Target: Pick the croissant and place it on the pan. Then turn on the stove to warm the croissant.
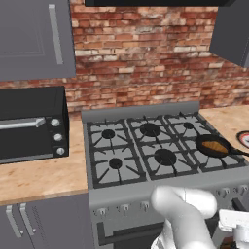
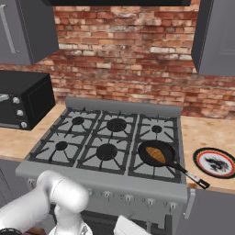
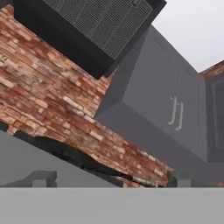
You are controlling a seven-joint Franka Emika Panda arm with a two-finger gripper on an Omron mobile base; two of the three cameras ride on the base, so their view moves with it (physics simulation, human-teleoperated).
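Brick wall [image 2: 133,55], grey stove [image 2: 69,172], croissant [image 2: 156,154] in pan [image 2: 146,158]

Both base cameras sit behind the arm and look forward and down at the stove [image 1: 146,146]. The left one also takes in the toaster oven [image 1: 31,124] along the counter's left edge. The right one reaches the plate [image 2: 214,162] near the counter's right edge. The hand camera sits low and close, tilted up at the brick wall [image 3: 39,100], range hood [image 3: 87,26] and upper cabinet [image 3: 162,113].
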